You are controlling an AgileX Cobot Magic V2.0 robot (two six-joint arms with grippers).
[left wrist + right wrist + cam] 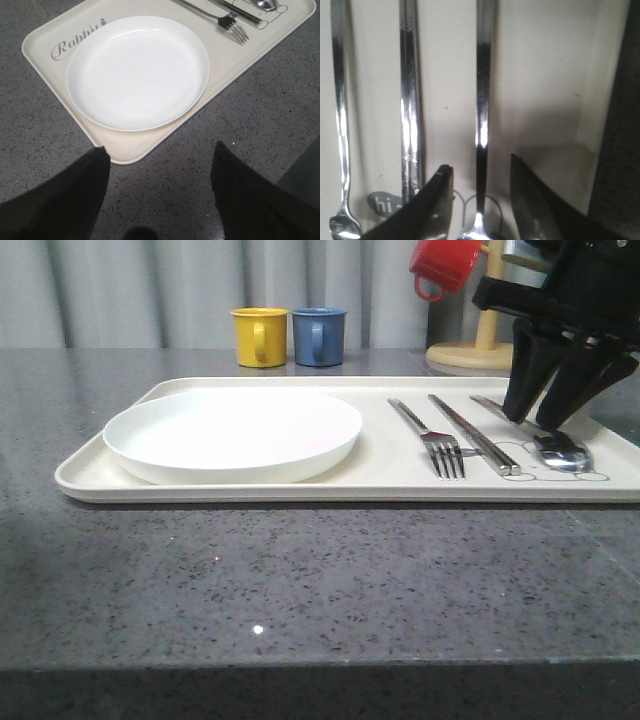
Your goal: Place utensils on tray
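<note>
The right gripper [533,422] stood with jaws wide astride the spoon [560,451], which lay on the tray [400,475] beside chopsticks [475,434], fork [430,435] and plate [232,435]. Releasing seemed done; next, lifting clear.

Front view low, table level, facing tray [400,480]; wrist views look down, near, sharing tray

A yellow enamel mug [259,336] and a blue enamel mug [319,336] stand side by side on the grey speckled stone countertop [300,570]; a red mug [444,264] hangs on a pale wooden mug stand [483,340]
</note>
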